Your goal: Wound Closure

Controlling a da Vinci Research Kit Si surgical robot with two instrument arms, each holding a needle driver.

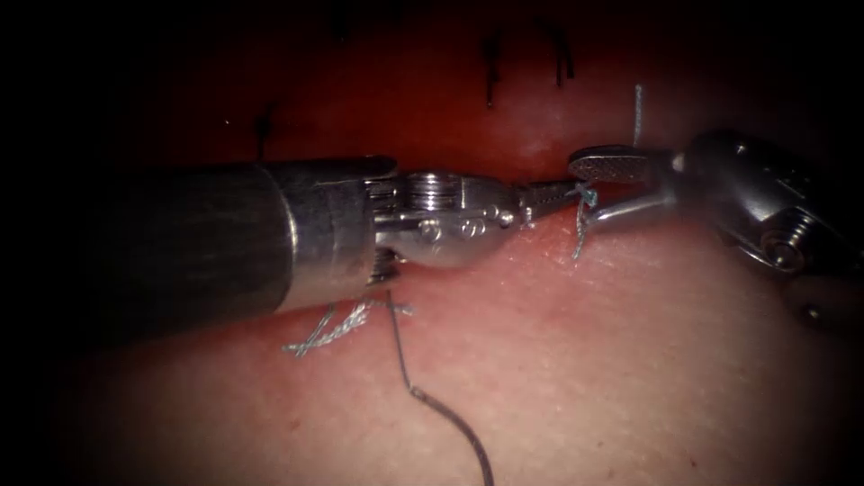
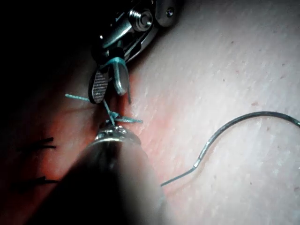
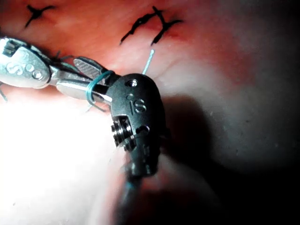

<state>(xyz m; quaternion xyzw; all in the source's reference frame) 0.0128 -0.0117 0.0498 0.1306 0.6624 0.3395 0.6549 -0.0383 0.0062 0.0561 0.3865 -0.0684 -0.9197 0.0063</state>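
My left tool (image 1: 562, 191) reaches in from the left, its jaws shut on the teal thread (image 1: 581, 229) at a small knot. Facing it from the right is my right tool (image 1: 587, 191), jaws open on either side of that thread; it holds nothing. A loop of thread (image 3: 96, 84) is wound around the right tool's jaws (image 2: 108, 93), and one end stands up behind them (image 1: 637, 112). The curved needle (image 1: 450, 421) lies loose on the pale tissue (image 1: 630, 360) in front, held by neither tool and not in the tissue; it also shows in the left wrist view (image 2: 234, 124).
Cut ends of frayed thread (image 1: 337, 328) lie on the tissue under the left shaft. Dark earlier stitches (image 1: 490, 72) cross the red cut farther back, also seen from the right wrist (image 3: 150, 23). The left shaft (image 1: 180, 238) spans the left half of the endoscope view.
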